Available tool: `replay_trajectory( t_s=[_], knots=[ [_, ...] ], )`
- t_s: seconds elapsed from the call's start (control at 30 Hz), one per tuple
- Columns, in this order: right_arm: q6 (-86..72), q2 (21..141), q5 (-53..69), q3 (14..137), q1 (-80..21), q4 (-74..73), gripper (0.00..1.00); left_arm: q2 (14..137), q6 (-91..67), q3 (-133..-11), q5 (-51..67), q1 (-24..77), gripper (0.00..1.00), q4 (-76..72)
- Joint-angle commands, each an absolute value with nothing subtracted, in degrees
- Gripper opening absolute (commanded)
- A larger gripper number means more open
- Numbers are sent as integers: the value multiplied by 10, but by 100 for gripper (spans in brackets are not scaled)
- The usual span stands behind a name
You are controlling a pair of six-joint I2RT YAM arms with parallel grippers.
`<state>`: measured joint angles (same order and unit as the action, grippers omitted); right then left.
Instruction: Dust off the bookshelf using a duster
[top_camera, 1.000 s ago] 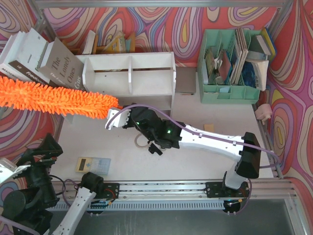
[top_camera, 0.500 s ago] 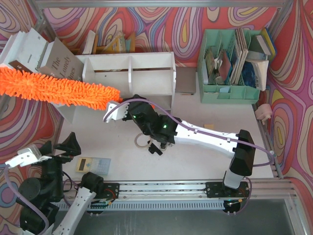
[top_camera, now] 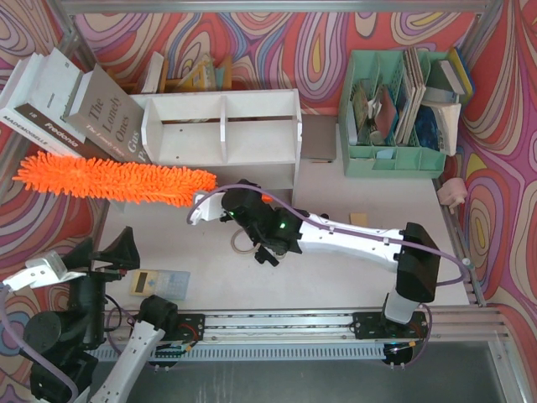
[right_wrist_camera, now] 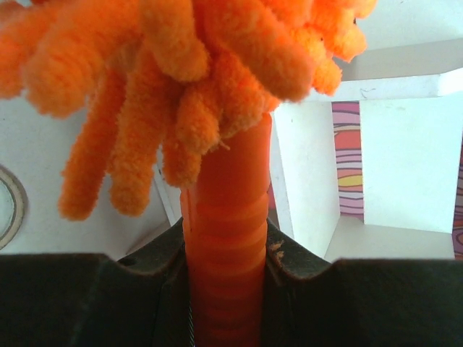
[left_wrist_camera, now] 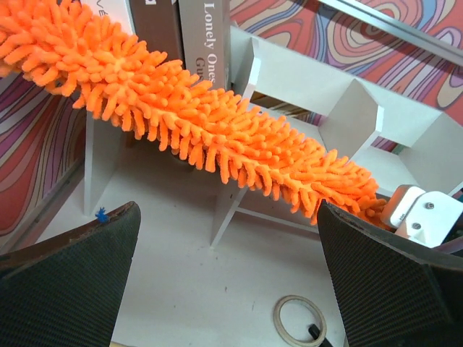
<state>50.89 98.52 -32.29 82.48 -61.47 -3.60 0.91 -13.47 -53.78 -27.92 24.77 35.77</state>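
Duster [top_camera: 117, 179] and arms, front to back: by the table's [top_camera: 361, 269] near-left corner the left gripper [top_camera: 84, 256] hangs with jaws spread wide, holding nothing. Mid-table, the right gripper [right_wrist_camera: 226, 253] is clenched on the thin orange handle — the fluffy head reaches left, past the left edge. Behind it the bookshelf [top_camera: 222, 126] stands at the far edge — just beyond the duster, contact unclear.

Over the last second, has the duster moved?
Yes. In the top view the duster has slid rightward along the front of the bookshelf and slightly down the picture.
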Motion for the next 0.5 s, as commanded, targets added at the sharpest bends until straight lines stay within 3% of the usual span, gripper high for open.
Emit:
replay_trajectory(
  t_s=[0.0,0.47],
  knots=[
    [474,932,-332,847,-610,-8,0,3,-139,-541,-273,248,98,330],
    [472,917,-301,900,-610,-20,0,3,-152,-483,-232,248,98,321]
  ],
)
